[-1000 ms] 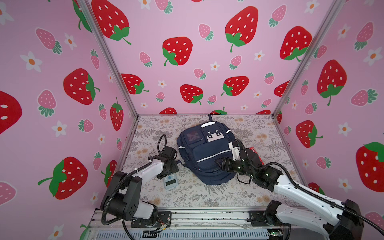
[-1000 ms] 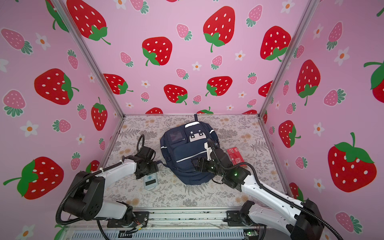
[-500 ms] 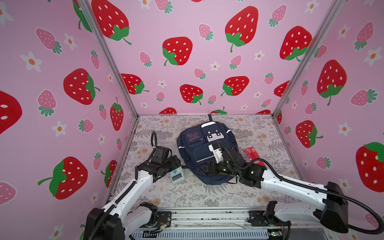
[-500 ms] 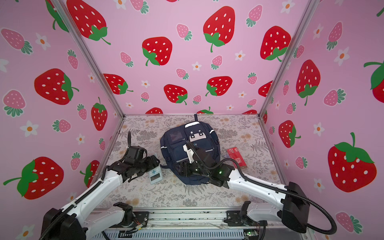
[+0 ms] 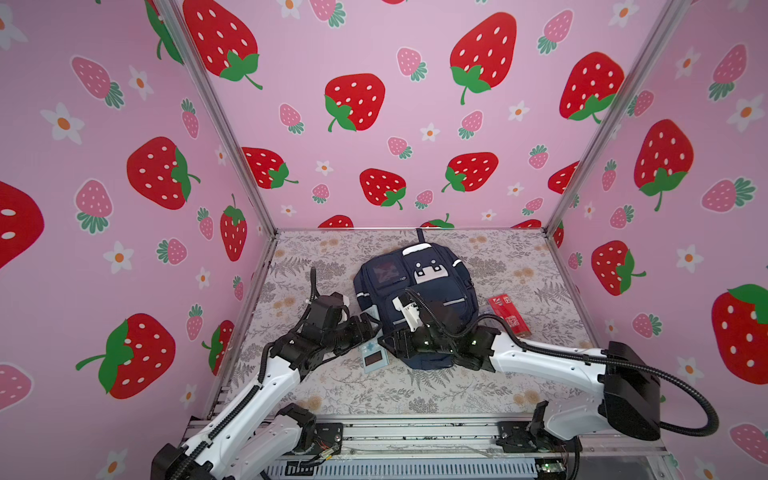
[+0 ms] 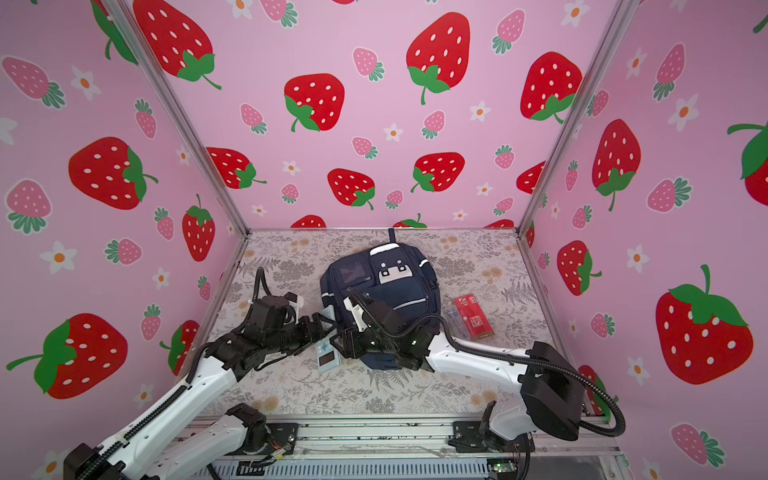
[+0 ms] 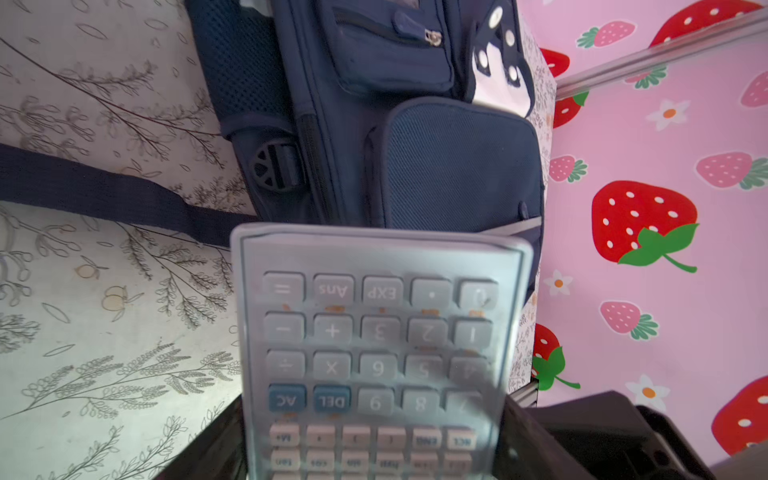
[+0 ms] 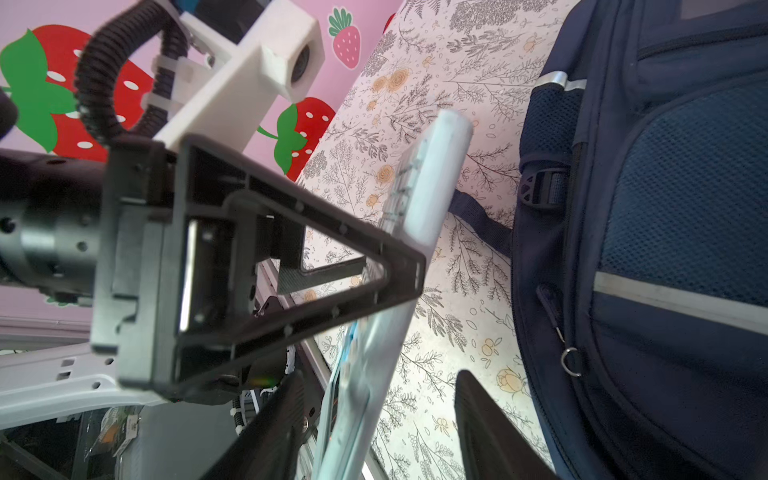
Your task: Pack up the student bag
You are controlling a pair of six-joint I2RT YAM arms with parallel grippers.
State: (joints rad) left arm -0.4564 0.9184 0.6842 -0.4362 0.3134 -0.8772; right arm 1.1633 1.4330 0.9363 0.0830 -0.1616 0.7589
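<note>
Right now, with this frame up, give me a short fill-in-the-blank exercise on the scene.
1. The left gripper holds a ____.
2. The student bag lies with its white face patch turned ____.
3. In both top views the red box lies on the bag's ____ side.
4. The right gripper has its jaws ____ around the calculator's end.

Missing words: calculator, up, right, open.

Calculator point(image 5: 375, 359) left of bag point(image 5: 451, 286) (box point(image 5: 509, 314) right)

red packet point(image 5: 509, 314), calculator point(image 5: 374, 358), floral mat point(image 5: 419, 392)
</note>
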